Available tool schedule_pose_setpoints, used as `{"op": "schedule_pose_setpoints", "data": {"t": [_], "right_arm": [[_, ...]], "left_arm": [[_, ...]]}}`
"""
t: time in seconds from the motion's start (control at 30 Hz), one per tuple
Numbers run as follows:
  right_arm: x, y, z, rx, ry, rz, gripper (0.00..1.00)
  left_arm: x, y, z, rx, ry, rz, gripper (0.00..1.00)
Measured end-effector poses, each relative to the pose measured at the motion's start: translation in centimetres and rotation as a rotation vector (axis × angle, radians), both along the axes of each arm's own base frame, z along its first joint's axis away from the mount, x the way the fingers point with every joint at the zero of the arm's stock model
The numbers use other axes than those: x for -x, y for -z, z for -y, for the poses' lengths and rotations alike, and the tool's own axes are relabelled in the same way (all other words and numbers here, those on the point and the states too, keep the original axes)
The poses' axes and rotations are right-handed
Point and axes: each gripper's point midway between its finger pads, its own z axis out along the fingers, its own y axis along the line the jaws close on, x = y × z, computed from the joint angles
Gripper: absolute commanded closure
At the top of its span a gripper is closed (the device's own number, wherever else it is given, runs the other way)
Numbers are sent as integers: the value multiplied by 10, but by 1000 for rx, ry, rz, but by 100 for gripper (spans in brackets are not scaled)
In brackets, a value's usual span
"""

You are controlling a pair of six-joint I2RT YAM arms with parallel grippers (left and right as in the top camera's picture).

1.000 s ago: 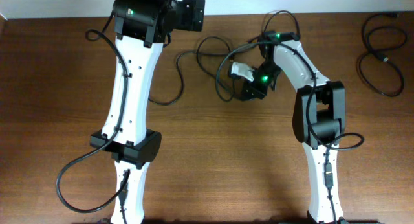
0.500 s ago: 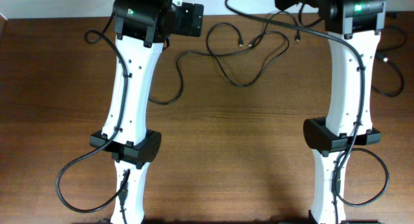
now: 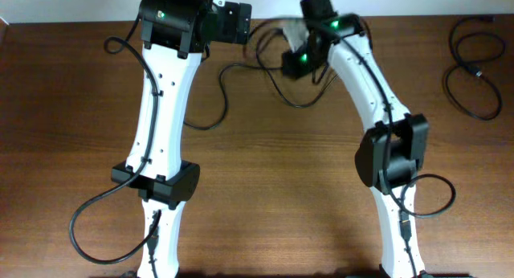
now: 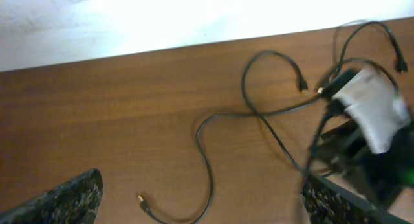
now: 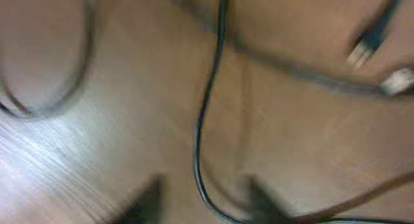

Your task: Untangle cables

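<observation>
A tangle of thin black cables (image 3: 277,73) lies at the back middle of the wooden table. It also shows in the left wrist view (image 4: 259,117) and, blurred, in the right wrist view (image 5: 207,120). My left gripper (image 4: 200,183) is open above the table, with a cable loop and its plug end (image 4: 140,199) lying between the fingers. My right gripper (image 5: 202,185) is open, low over the tangle, with one black strand running between its fingers. From overhead the right gripper (image 3: 295,59) is blurred at the tangle's top, and the left gripper (image 3: 231,22) is just left of it.
A second coiled black cable (image 3: 472,65) lies apart at the back right of the table. The white wall edge (image 4: 129,30) runs just behind the tangle. The right gripper's body (image 4: 372,123) shows close on the right in the left wrist view.
My right arm has swung from the back right, where it was raised half a second ago, to over the top of the tangle. The cable loops have shifted. The left arm has not moved.
</observation>
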Motion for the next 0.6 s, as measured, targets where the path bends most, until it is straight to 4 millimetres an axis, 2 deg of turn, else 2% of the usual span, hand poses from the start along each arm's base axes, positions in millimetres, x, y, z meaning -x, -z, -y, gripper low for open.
{"op": "schedule_pose_setpoints", "data": {"t": [0.1,0.2,0.33,0.5,0.6], "right_arm": [[24,39,15,88,-34,-100,1],[34,50,30,177,-63,-127,1],[36,54,39,240,-136,-110,1],[44,61,30,257,-254,-96,1],[51,59,9,235,-367,-67,1]], "left_arm": [[0,0,1,0,1,1,1],[0,0,0,0,1,1,1],[0,0,0,0,1,0,1],[0,0,0,0,1,1,1],[0,-1,1,1,1,4,1]]}}
